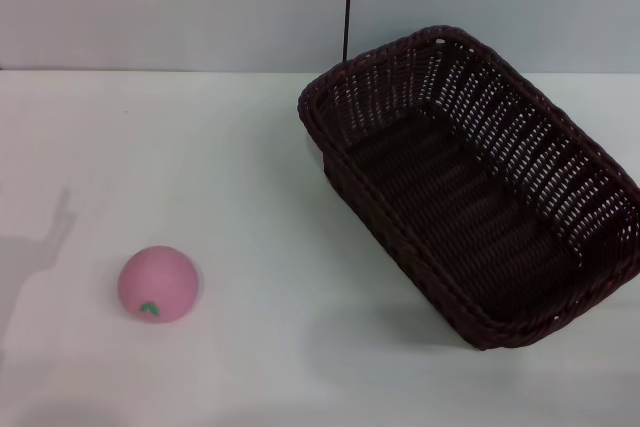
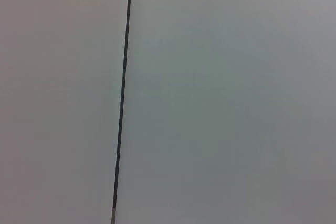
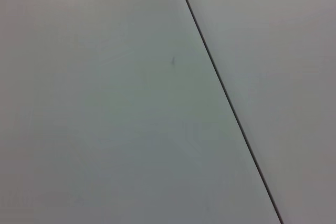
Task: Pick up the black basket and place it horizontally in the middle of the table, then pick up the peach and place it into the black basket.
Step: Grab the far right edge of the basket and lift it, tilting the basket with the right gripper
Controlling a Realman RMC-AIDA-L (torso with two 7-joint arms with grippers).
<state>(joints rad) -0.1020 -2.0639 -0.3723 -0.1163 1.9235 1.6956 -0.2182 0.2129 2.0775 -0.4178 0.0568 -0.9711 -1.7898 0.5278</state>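
Table (image 1: 230, 197): a broad, plain white surface that fills most of the head view. It carries both task items. A pale grey wall (image 1: 180, 7) closes it off at the far edge, and a thin dark vertical seam (image 1: 347, 2) runs down that wall and ends behind the basket's far corner.

Black basket (image 1: 470, 187): the landmark for this report. It is a large rectangular woven piece, very dark, with flared openwork sides and a braided rim. It stands upright on its base on the right part of the table, mouth up. Its long axis runs on a diagonal, from the far corner near the wall seam down toward the near right edge of the view, so it is not square to the table edge. The interior shows only the woven floor. Its near right corner reaches the border of the head view.

Peach (image 1: 158, 284): a small smooth pink ball with a tiny green leaf mark facing the camera. It rests on the table well apart from the basket, to the basket's left and nearer the robot. Nothing touches it.

Left claw and right claw: neither appears in the head view. Each wrist view shows only flat grey wall crossed by a thin dark seam (image 2: 122, 98) (image 3: 226, 95), with no fingers visible. Whether either claw stands apart or together cannot be told, and neither is seen holding or touching anything.
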